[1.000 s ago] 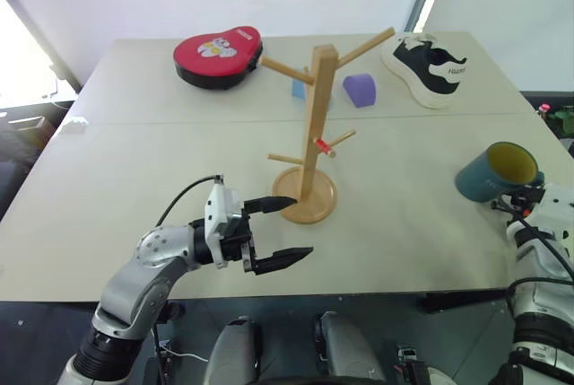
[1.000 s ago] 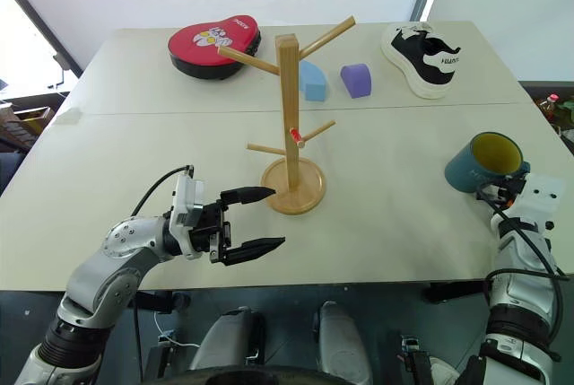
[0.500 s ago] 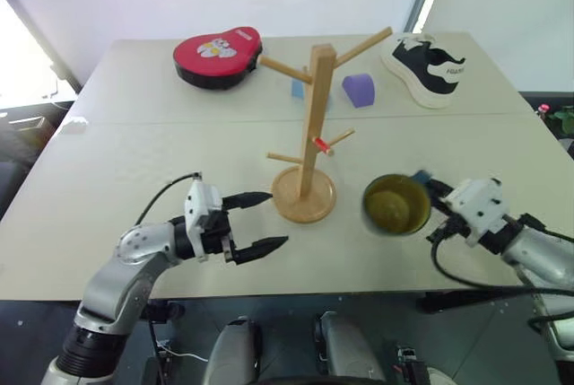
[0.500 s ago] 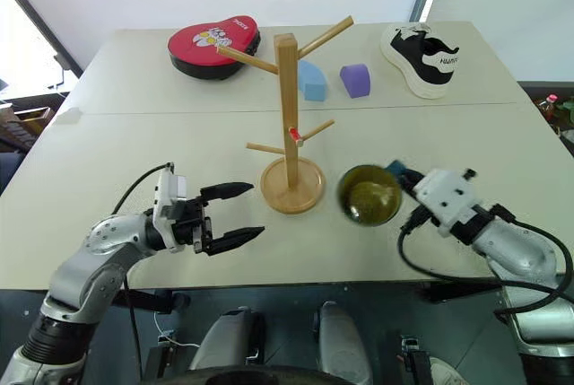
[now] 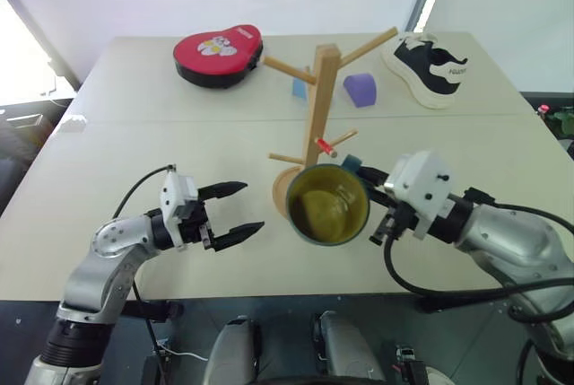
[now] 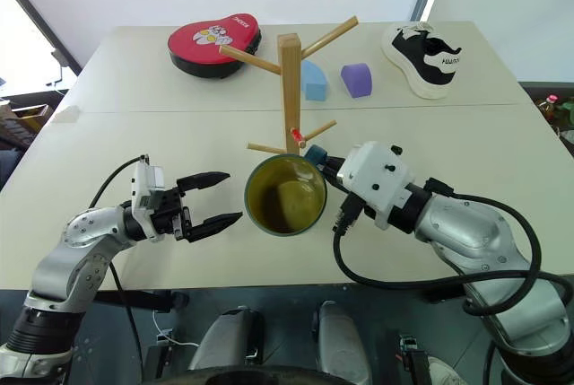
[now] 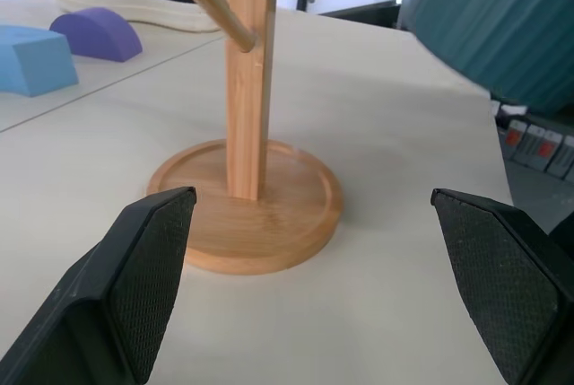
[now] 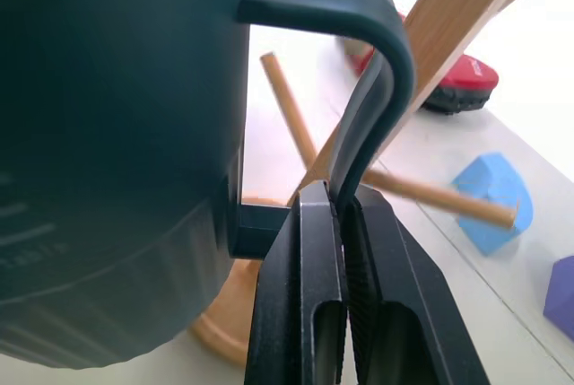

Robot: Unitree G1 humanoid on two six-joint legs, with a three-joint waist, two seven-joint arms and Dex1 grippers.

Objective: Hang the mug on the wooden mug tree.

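The teal mug with its yellow inside hangs in the air, tilted partway with its mouth facing the camera, just in front of the wooden mug tree. My right gripper is shut on the mug's loop handle, coming in from the right; pegs of the tree show just behind the handle. The mug hides part of the tree's round base. My left gripper is open and empty, low over the table to the left of the base, pointing at it.
At the back of the table lie a red heart-shaped case, a blue block, a purple block and a black and white shoe. The table's front edge runs just below both grippers.
My right gripper has carried the mug up and left from the table's right side to the front of the tree, tilting it partway. My left gripper has drawn left, away from the base.
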